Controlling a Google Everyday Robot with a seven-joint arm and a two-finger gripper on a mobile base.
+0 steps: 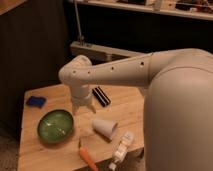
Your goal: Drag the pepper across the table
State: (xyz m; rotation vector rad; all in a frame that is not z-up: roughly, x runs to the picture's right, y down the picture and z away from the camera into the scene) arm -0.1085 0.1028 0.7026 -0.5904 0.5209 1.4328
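Your jaws hang at the end of the white arm (pixel 115 70), pointing down over the middle of the tabletop (pixel 45 155). They stand a little apart, with nothing between them and nothing touching them. They sit well above the wood, near the bowl's rim at its 2 o'clock.

The tabletop is light wood, with plank grain running along its length. The bowl (pixel 56 125) is round, shallow and glossy green, and it sits toward 9 o'clock from the jaws' spot. A small blue object (pixel 36 101) lies at the 10 o'clock corner. A flat black ridged piece (pixel 101 96) lies at 1 o'clock from the jaws. A white cup (pixel 105 128) lies tipped on its side at 5 o'clock from them, tapered and matte. A white bottle (pixel 121 147) lies beyond it, near the 4 o'clock edge.

The pepper (pixel 87 156) lies flat at the 6 o'clock edge of the tabletop, well apart from the jaws. It is slim, tapered and orange-red, with its narrow stem end pointing toward 11 o'clock. It lies just beside the cup and between the bowl and the bottle, touching none of them.
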